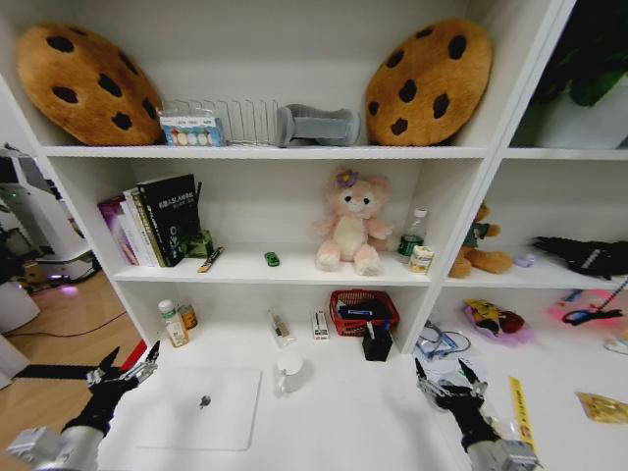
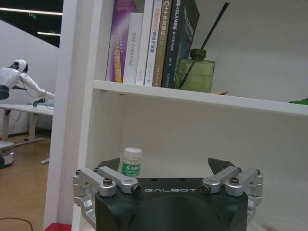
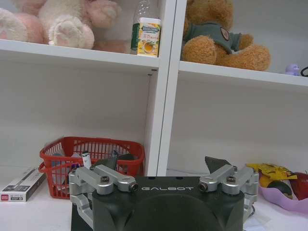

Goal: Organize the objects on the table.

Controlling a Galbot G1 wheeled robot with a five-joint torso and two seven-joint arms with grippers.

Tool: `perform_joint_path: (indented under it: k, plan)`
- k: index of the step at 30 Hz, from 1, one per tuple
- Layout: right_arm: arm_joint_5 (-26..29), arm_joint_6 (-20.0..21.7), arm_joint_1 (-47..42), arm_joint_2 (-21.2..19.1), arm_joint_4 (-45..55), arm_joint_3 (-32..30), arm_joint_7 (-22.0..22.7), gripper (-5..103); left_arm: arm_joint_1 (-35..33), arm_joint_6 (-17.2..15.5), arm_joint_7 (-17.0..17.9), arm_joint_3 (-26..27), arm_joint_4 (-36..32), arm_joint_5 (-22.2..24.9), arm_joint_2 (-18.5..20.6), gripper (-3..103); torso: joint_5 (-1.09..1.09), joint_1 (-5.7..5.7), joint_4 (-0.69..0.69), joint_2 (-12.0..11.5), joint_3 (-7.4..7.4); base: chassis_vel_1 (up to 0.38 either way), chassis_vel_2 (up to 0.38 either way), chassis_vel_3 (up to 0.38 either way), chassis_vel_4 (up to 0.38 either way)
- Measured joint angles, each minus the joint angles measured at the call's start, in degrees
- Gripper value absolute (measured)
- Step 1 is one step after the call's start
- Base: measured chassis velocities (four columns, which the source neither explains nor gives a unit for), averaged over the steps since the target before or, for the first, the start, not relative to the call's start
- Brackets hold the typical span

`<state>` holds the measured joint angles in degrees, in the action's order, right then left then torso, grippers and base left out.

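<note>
Head view shows my left pincer (image 1: pixel 126 370), wide open at lower left, nearest the laptop (image 1: pixel 201 407) lying flat just right of it on the surface (image 1: pixel 353 432), while my right pincer (image 1: pixel 446 376), also open, waits lower right.

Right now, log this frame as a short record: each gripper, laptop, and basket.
left gripper: jaws open, holding nothing, above the table's left edge beside the laptop
right gripper: jaws open, holding nothing, above the table
laptop: closed, flat on the table
red basket: on the table at the back, holding small items
</note>
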<state>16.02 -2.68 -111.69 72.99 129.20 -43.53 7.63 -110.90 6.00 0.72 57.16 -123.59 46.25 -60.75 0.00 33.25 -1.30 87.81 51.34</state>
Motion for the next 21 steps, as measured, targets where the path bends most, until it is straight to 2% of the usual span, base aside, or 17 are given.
perform_joint_path:
  k: [15, 21]
  plan:
    - [-1.9, -0.4, -0.4, 0.7, 0.2, 0.9, 0.1, 100, 0.0, 0.0, 0.0, 0.0, 0.0, 0.0, 0.0, 100, 0.03, 0.00, -0.01, 0.0, 0.01, -0.120, -0.126, 0.115, 0.147]
    - [-2.4, -1.2, -0.5, 1.1, 0.6, 1.9, -0.2, 100, 0.0, 0.0, 0.0, 0.0, 0.0, 0.0, 0.0, 100, -0.01, 0.00, 0.00, 0.0, 0.00, -0.020, -0.012, 0.018, 0.015]
